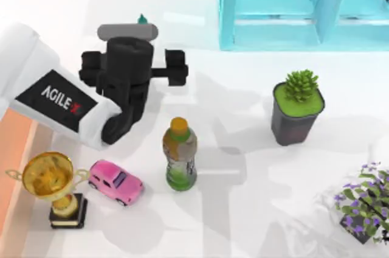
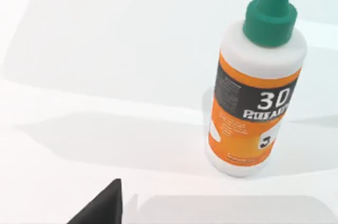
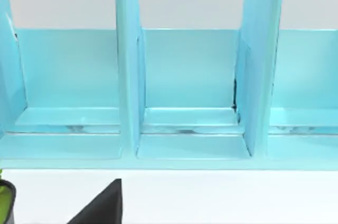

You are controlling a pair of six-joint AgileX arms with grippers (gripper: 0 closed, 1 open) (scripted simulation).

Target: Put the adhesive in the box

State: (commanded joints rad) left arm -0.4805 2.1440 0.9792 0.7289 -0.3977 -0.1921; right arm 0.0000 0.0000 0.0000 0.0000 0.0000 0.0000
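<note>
Hovering left gripper near upright glue bottle on the white table, finger spacing impossible to tell, box at left edge

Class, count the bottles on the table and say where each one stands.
2. The adhesive stands toward the table's back, left of centre, under the left arm's pincer. The green drink bottle stands near the middle, beside the pink toy car.

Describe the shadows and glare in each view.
Top view: soft grey shadows spread across the white table around the drink bottle and potted plant. Left wrist view: broad pale shadow bands cross the table near the adhesive; no glare. Right wrist view: evenly lit turquoise shelf.
</note>
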